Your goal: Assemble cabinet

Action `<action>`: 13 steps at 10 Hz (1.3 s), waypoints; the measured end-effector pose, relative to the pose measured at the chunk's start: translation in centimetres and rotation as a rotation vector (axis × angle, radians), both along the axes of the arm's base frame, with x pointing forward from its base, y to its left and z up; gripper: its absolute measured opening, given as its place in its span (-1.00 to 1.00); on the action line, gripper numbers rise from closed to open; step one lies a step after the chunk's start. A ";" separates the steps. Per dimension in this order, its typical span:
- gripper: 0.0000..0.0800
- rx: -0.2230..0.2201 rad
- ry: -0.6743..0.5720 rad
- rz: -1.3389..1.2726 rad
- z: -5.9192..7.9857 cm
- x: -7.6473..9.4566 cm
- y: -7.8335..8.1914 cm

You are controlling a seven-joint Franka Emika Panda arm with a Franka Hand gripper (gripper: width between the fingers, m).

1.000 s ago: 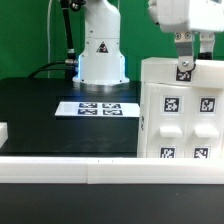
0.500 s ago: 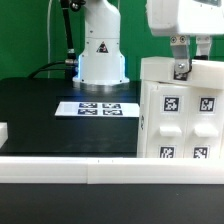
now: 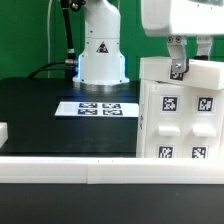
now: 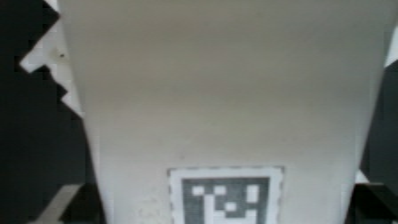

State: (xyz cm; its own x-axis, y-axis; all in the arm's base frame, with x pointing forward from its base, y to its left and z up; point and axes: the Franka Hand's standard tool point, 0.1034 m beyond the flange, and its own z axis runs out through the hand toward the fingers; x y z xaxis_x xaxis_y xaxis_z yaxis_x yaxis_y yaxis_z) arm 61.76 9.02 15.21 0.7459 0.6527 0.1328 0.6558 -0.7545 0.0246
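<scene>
Cabinet (image 3: 180,115) upright on table (image 3: 50,120); interior hidden; fingers (image 3: 178,68) at top edge, grip unclear

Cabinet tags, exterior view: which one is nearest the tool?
The tag on the loose white piece atop the cabinet, right at the tool; the others sit lower on the front face.

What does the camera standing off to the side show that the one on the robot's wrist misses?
Only the exterior view shows the robot's base, the marker board and the claw at the cabinet's top edge. Only the wrist view shows a white panel with a tag close up, filling the picture. Both show the white cabinet with its black-and-white tags.
</scene>
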 end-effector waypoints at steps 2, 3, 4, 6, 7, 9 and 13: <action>0.40 0.016 0.010 -0.143 0.0 0.0 -0.1; 0.40 0.021 0.013 -0.189 0.0 0.0 -0.1; 0.40 0.032 0.019 -0.288 0.0 0.0 -0.2; 0.40 0.070 0.014 -0.503 0.1 0.4 -0.7; 0.40 0.088 0.005 -0.612 0.1 0.5 -0.6; 0.40 0.118 -0.005 -0.792 0.1 0.7 -0.7; 0.40 0.176 -0.012 -1.107 0.0 0.9 -1.0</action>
